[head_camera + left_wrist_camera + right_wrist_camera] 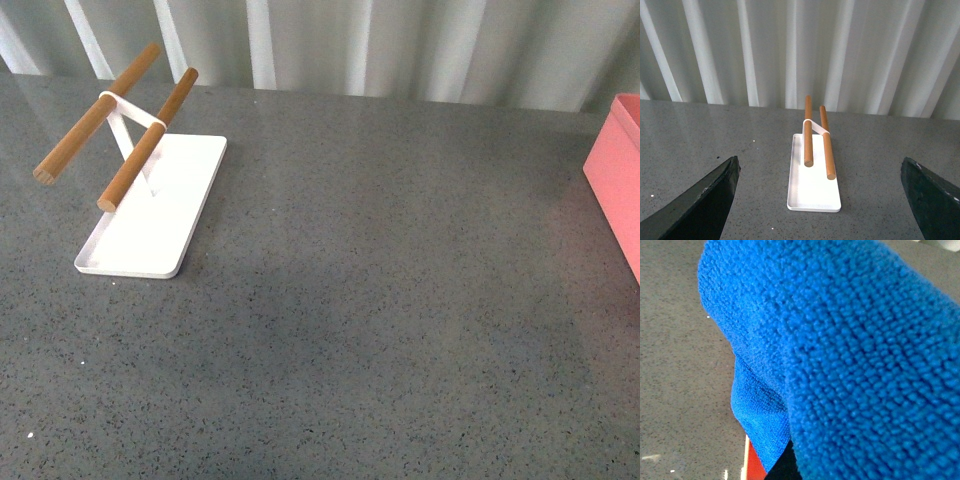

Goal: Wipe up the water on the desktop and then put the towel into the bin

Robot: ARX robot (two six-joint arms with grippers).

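Fuzzy blue microfibre towel [850,365] looks soft, light; pinch a fold. It hides the right gripper's state; left gripper [820,161] spread wide.

Lighting: bright, diffuse, even. Tabletop [400,330]: pale sheen along far edge, faint darker patch mid-frame. White tray [150,225]: near overexposed, faint soft shadow. Left wrist view: left tool fingers [700,200] dark, soft-edged. Right wrist view: towel [850,365] fills frame, edges slightly blurred.

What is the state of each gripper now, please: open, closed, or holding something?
Left gripper: open, fingers wide apart, holding nothing.
Right gripper: holding the towel up off the desktop; its fingers are hidden behind it.
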